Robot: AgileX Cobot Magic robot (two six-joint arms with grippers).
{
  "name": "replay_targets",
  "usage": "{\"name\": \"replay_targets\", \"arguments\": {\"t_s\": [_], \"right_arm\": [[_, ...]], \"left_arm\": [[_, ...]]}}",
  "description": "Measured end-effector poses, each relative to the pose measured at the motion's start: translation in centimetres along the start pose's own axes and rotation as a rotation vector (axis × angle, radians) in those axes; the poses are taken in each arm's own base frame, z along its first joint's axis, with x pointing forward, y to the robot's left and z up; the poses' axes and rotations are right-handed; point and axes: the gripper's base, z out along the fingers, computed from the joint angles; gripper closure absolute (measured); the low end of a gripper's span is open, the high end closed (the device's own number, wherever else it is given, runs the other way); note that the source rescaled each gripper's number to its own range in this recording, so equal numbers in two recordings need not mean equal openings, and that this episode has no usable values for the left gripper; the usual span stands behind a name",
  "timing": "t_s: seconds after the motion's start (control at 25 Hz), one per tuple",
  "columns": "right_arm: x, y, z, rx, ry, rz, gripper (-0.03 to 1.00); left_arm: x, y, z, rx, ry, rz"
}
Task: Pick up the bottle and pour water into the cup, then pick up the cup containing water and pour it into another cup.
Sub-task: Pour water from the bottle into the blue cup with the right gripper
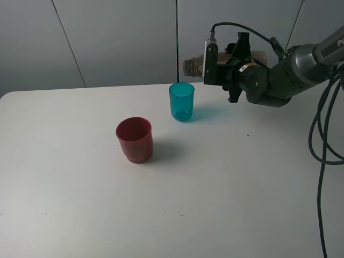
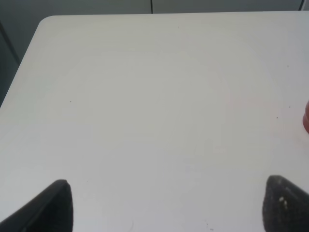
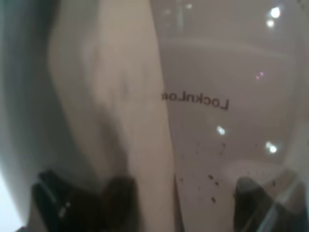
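The bottle (image 1: 192,66) lies almost level in the air, its threaded neck pointing left, just above and behind the rim of the teal-blue cup (image 1: 181,101). My right gripper (image 1: 228,62) is shut on the bottle's body. In the right wrist view the smoky bottle wall (image 3: 203,101) fills the picture between my dark fingers (image 3: 58,203). The dark red cup (image 1: 134,140) stands upright to the front left of the teal cup; a sliver of it (image 2: 306,118) shows at the left wrist view's edge. My left gripper (image 2: 169,205) is open over bare table, far from the cups.
The white table (image 1: 226,193) has a rounded far-left corner (image 2: 46,21). Black cables (image 1: 322,140) hang down at the right side of the table. A grey wall stands behind the table.
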Motion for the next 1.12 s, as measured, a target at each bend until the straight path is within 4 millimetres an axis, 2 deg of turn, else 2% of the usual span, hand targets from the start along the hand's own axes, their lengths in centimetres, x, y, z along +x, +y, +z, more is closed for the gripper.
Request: {"name": "replay_targets", "arguments": {"t_s": [1.12], "right_arm": [[0.0, 0.0, 0.0, 0.0, 0.0, -0.114, 0.95]], "left_arm": [[0.0, 0.0, 0.0, 0.0, 0.0, 0.0]]}}
